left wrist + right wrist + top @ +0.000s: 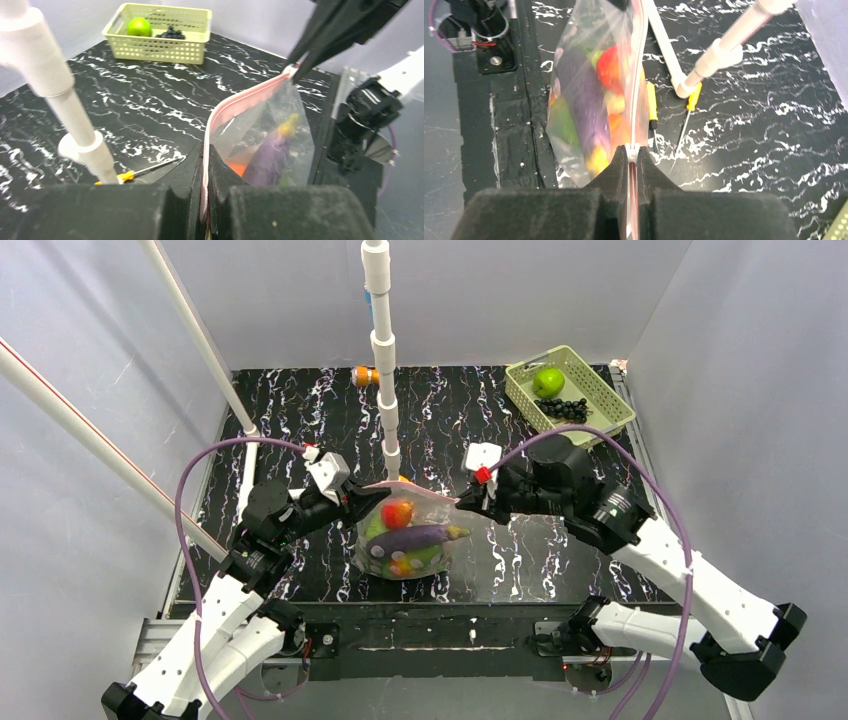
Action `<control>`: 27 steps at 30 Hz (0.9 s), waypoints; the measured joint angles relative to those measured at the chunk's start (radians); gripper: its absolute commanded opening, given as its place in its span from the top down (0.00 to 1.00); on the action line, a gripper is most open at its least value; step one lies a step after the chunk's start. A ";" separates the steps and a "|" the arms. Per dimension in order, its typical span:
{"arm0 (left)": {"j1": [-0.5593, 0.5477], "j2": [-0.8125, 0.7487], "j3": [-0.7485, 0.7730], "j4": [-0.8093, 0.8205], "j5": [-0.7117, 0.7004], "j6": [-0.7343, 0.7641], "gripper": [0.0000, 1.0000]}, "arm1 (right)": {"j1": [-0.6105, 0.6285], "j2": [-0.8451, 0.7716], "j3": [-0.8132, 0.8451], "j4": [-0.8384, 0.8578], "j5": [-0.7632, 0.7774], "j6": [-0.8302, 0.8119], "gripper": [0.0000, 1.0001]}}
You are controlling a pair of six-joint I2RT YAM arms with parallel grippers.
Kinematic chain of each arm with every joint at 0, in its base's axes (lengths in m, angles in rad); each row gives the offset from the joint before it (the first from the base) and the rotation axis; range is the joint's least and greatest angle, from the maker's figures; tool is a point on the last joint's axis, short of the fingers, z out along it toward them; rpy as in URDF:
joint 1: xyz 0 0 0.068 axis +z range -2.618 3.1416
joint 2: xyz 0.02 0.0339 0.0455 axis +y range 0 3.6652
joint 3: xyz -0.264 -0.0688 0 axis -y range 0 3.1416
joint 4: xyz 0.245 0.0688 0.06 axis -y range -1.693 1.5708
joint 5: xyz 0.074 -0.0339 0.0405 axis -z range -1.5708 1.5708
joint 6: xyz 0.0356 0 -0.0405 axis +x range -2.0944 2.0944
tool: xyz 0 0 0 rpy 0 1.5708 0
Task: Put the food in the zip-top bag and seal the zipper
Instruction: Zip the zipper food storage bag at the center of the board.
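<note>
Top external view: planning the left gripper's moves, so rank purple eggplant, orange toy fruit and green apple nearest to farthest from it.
1. Purple eggplant: in the bag beside the left gripper.
2. Orange toy fruit: back edge, by the pole.
3. Green apple: basket, far right corner.
</note>
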 measured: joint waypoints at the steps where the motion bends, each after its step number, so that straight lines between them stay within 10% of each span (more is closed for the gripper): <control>1: 0.000 0.000 0.000 -0.003 -0.025 0.001 1.00 | -0.003 -0.022 -0.021 0.005 0.021 0.008 0.99; 16: 0.001 -0.036 -0.004 -0.057 -0.205 -0.012 1.00 | -0.008 -0.198 -0.171 0.057 0.159 0.076 0.99; 20: 0.001 -0.010 0.013 -0.078 -0.234 -0.049 0.57 | -0.007 -0.197 -0.167 0.054 0.217 0.114 0.99; 24: 0.016 0.036 0.050 -0.100 -0.333 -0.110 0.41 | -0.011 -0.154 -0.108 -0.020 0.327 0.181 0.99; 27: 0.019 0.047 0.053 -0.100 -0.355 -0.142 0.04 | -0.013 -0.111 -0.062 -0.056 0.393 0.216 0.99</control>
